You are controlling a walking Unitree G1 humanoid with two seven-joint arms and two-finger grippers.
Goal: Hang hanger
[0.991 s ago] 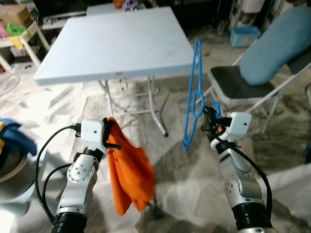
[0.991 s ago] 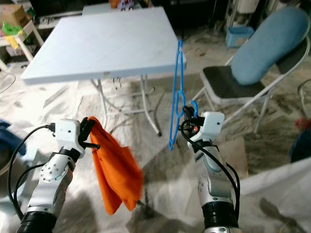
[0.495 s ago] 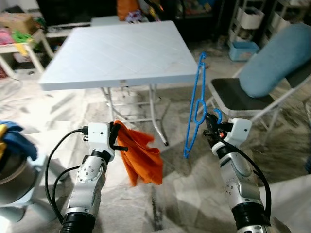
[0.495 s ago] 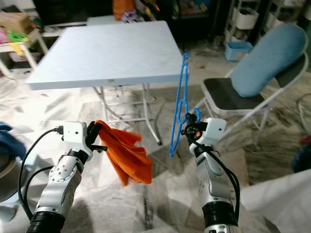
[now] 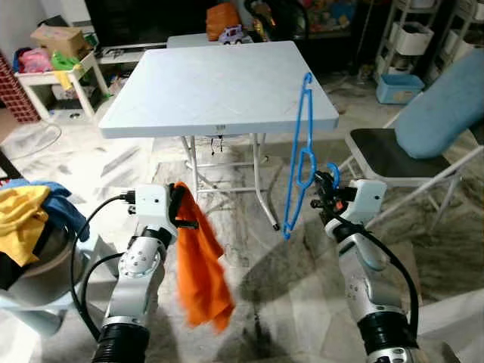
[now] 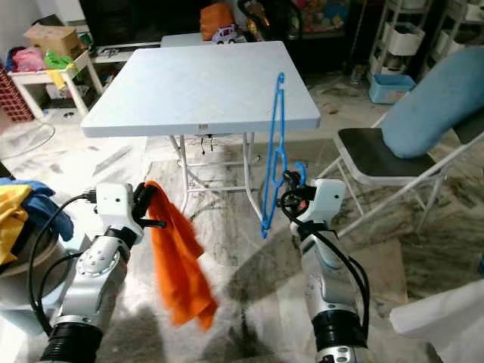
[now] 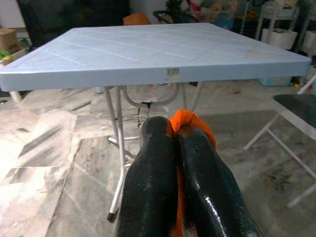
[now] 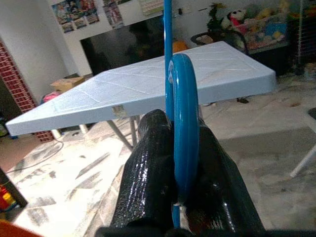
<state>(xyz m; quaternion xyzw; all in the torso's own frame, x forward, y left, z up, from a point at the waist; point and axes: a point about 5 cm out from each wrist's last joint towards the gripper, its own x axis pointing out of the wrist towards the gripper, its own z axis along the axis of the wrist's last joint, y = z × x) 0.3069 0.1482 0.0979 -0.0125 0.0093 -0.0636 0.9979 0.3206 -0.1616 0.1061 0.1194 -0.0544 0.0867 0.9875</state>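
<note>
Left eye view: the hanger, judged light, stiff and slippery, was held at its hook in the closed right gripper, before the table. The left gripper was clamped on a cloth.

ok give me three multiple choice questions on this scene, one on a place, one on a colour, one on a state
1. Where does the orange cloth hang?
A. from the left pincer
B. over the chair
C. on the table

2. What colour is the hanger in the right pincer?
A. white
B. blue
C. orange

3. How does the hanger stand?
A. flat on the floor
B. flat on the table
C. roughly upright, raised off the floor

Answers:
1. A, the cloth droops from the shut left fingers.
2. B, its frame is bright blue.
3. C, the right fingers grip its hook with the frame rising beside the table edge.
</note>
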